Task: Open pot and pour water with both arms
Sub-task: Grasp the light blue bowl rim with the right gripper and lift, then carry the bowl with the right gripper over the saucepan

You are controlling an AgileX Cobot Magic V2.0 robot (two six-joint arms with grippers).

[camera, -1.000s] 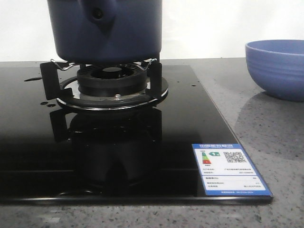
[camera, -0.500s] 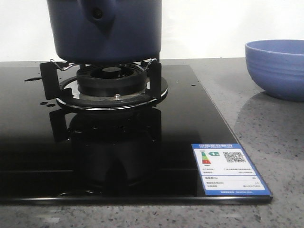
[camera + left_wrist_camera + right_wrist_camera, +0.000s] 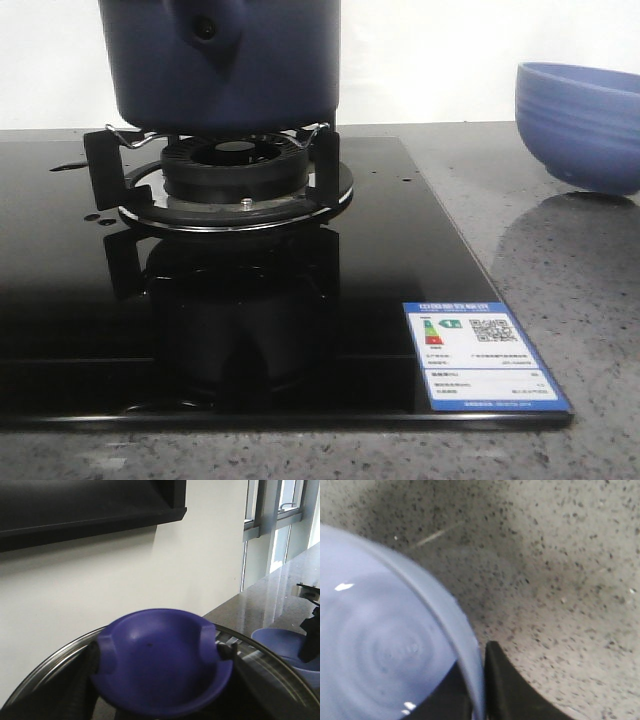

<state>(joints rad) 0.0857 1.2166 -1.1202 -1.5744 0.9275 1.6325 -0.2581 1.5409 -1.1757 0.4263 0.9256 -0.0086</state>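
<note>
Both hands gripping: left hand [image 3: 160, 700] lid knob [image 3: 162, 672]; right hand [image 3: 480, 690] bowl [image 3: 385, 645] rim; pot [image 3: 220, 60] apart.

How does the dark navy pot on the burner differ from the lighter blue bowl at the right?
The dark navy straight-sided pot sits on the burner's pan supports; the lighter blue ribbed bowl is tilted and lifted off the grey counter. The pot is larger, with a stubby handle socket; the bowl has curved sides. Both are blue and round.

Even indoor light; the glossy black glass hob [image 3: 250, 330] mirrors the burner, and the right wrist view is blurred.
</note>
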